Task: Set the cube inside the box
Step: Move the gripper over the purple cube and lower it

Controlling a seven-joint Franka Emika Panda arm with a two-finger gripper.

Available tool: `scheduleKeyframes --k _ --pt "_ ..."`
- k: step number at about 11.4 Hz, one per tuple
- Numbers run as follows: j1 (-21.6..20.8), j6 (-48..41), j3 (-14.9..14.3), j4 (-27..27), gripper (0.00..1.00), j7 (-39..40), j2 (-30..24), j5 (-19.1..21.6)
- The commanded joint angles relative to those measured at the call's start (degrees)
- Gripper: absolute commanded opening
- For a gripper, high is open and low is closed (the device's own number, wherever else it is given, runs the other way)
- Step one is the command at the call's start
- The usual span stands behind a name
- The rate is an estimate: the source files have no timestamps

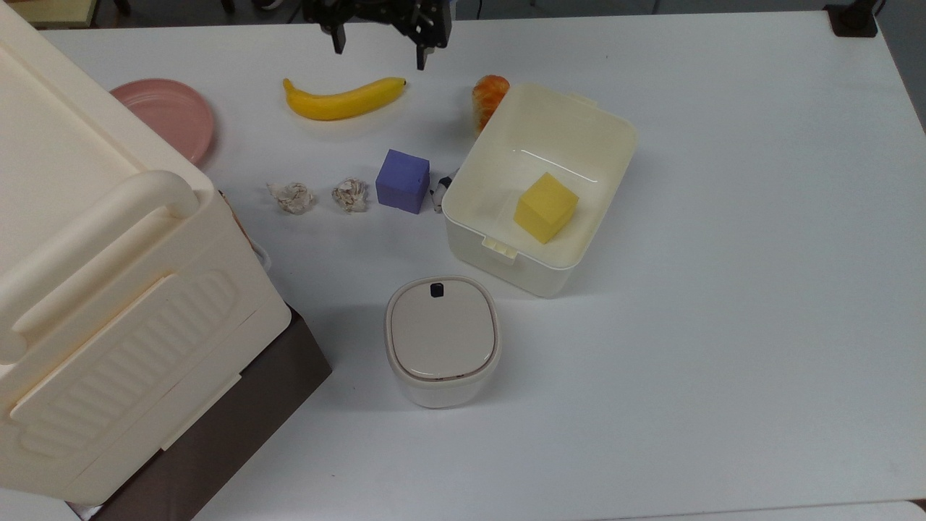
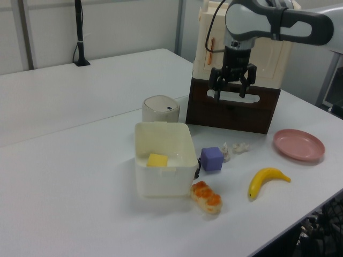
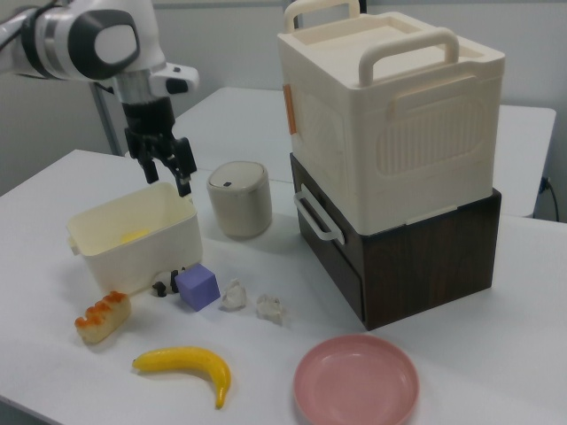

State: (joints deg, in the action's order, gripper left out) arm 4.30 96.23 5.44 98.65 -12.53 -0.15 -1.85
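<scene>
Purple-blue cube on white bench, just beside box, w/ small dark item btwn them. Yellow cube inside box. Gripper up in air, fingers spread, empty, well apart from cube. Banana, pink plate nearby.

Taking the box as landmark, in the top view: the cube just to its left, a second cube inside it, a lidded container below, a pastry at its upper-left corner, the banana further left, beyond the pastry, and the gripper above that banana.
</scene>
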Motion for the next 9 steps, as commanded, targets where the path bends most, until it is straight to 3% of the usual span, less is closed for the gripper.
scheduleKeyframes --k 1,4,9 --pt "1.6 1.8 0.4 4.4 1.00 3.0 -1.3 -1.0" --pt "2.1 4.5 0.4 8.9 1.00 2.5 -1.1 -3.2" --pt "0.7 27.7 0.4 22.3 1.00 -1.9 -0.6 -3.5"
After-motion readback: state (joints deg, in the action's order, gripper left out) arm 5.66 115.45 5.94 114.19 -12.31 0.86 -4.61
